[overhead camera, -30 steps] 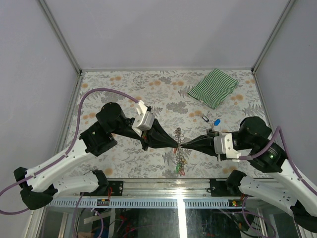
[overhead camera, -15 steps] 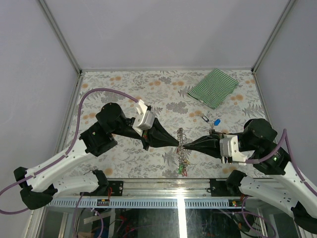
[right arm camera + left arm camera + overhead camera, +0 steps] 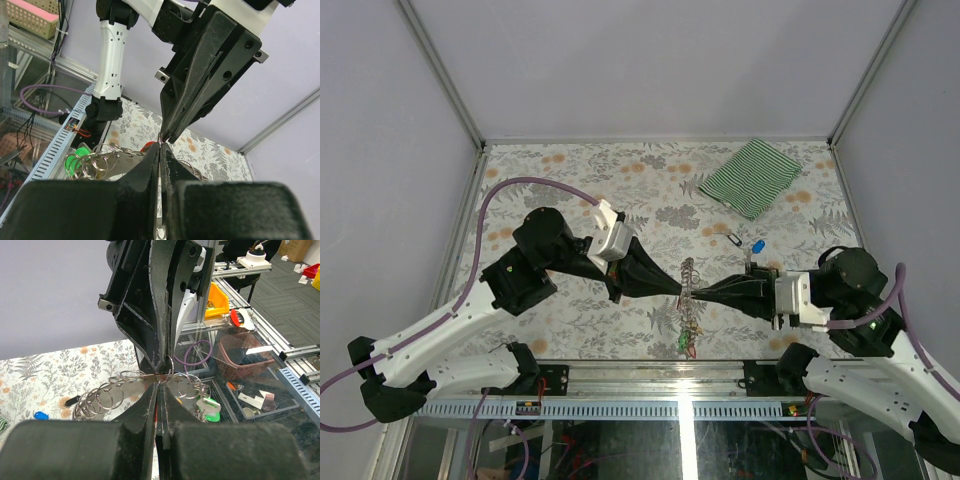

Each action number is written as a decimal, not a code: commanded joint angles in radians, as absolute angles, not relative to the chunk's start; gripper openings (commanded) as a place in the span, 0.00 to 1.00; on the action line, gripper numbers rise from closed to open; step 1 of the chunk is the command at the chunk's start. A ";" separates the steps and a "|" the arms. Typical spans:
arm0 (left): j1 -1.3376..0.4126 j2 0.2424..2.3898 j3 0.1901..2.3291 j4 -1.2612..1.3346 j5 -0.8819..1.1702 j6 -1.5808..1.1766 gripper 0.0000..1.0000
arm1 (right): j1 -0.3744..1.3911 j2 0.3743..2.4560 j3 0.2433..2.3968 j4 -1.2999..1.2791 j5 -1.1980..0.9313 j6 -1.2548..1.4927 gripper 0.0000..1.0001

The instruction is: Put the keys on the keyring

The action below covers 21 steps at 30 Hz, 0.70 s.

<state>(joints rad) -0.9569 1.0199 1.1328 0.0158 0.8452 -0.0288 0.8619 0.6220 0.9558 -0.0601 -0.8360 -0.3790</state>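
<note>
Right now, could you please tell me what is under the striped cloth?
The cloth lies flat on the table; nothing pokes out, and anything beneath it is covered.

Right arm is pulling back: its wrist block and elbow are sliding toward the right side, and the right gripper is stretching out flatter and slimmer from above. Left gripper is holding still - keyring and dangling keys are staying with it.

place: robotics lab | cues: aluminium frame rail, cable duct, yellow parts bin
</note>
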 commanded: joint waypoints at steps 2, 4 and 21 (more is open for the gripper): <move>-0.958 1.013 1.121 0.060 0.824 -0.042 0.00 | 0.863 0.599 0.932 0.192 -0.800 -0.258 0.00; -0.958 1.011 1.118 0.065 0.824 -0.044 0.00 | 0.863 0.595 0.914 0.228 -0.770 -0.226 0.00; -0.958 0.953 1.052 0.194 0.722 -0.072 0.03 | 0.863 0.583 0.742 0.636 -0.500 0.183 0.00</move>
